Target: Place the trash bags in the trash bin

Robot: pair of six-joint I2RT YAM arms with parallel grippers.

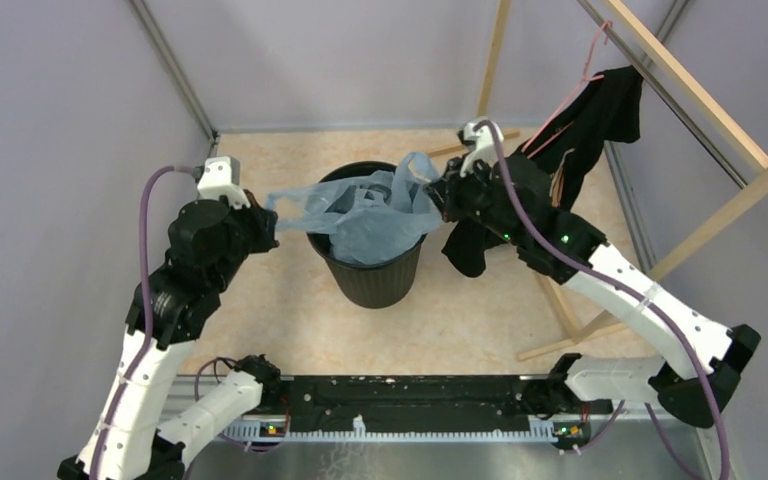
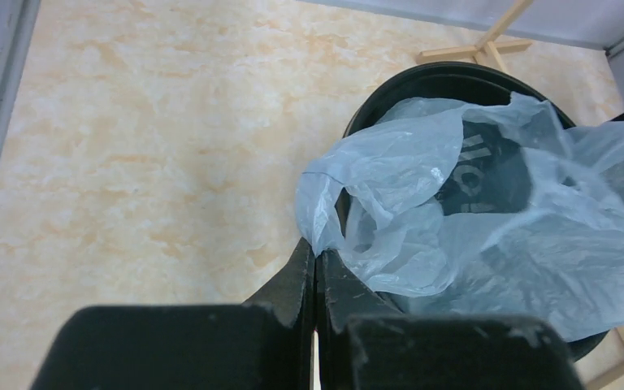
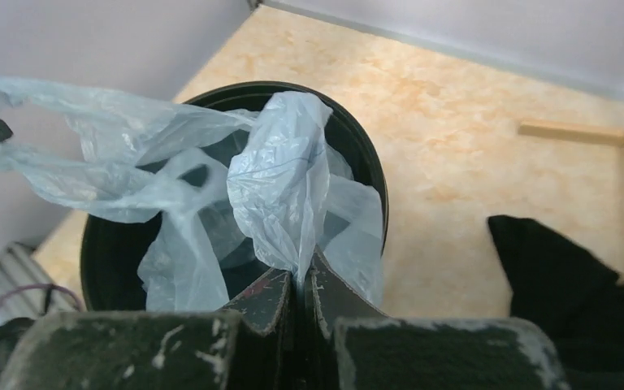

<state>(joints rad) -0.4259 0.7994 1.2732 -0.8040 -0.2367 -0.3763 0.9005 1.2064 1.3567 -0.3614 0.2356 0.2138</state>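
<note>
Top view, centre: round black plastic trash bin (image 1: pixel 372 282) w/ thin pale-blue plastic trash bag (image 1: pixel 365 218) spread across its mouth. Left gripper (image 1: pixel 270 226) at bag's left edge, right gripper (image 1: pixel 436 196) at its right edge.
Left wrist: jaws pressed together, pinching bag film; bin upper right.
Right wrist: jaws clamped on a bag fold; bin centre-left.

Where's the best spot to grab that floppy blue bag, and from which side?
By its thin upper flaps, one from each side of the trash bin. The trash bag is limp and draped over the rim, so only those bunched edges stick out enough to pinch. The left gripper and right gripper are each shut on one.
</note>
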